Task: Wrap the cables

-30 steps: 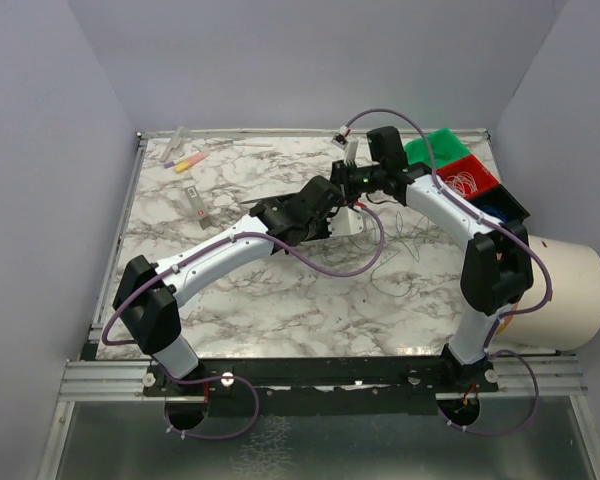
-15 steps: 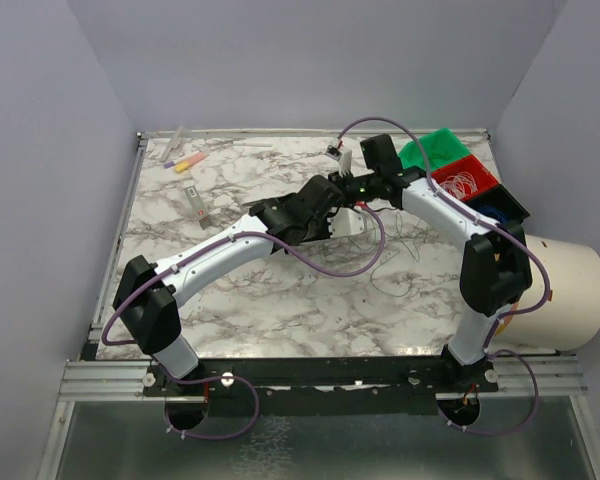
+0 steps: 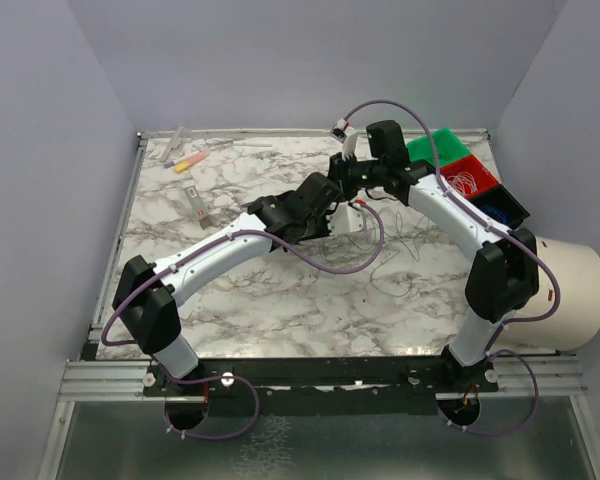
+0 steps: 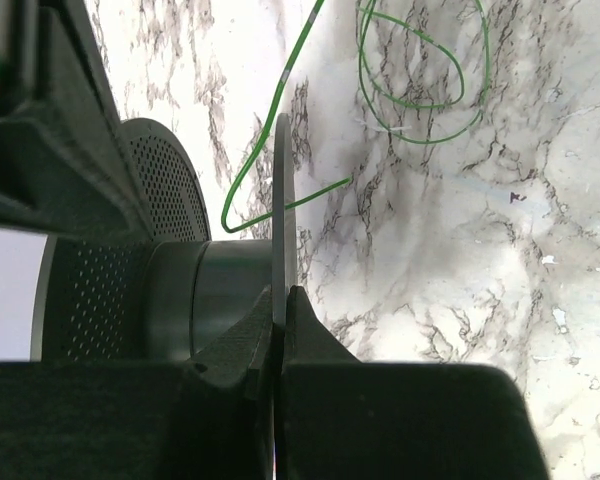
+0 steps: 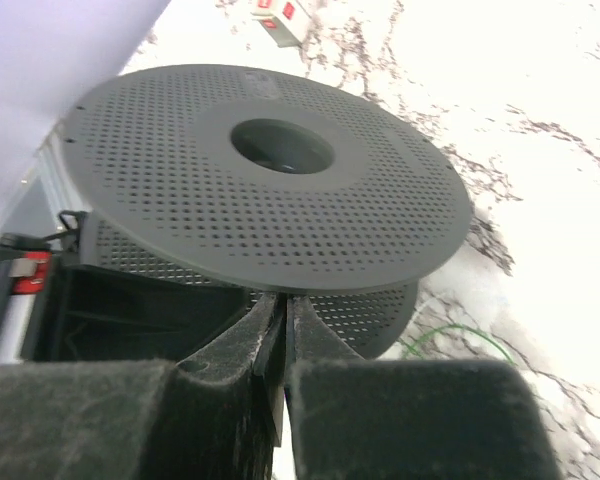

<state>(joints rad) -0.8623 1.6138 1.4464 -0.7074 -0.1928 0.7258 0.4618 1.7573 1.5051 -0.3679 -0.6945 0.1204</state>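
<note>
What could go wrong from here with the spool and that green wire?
1. The left gripper and right gripper each pinch only a thin flange rim of the spool; it might twist or slip out.
2. The green wire lies in loose loops on the table, so it may snag or tangle when wound.

Lab robot cell: plain walls [image 3: 50, 150] box in a marble-print desk [image 3: 280, 300], two arms [image 3: 220, 250] bolted to aluminium rail [image 3: 320, 378] at bottom, colour bins [image 3: 468, 172] upper right.
</note>
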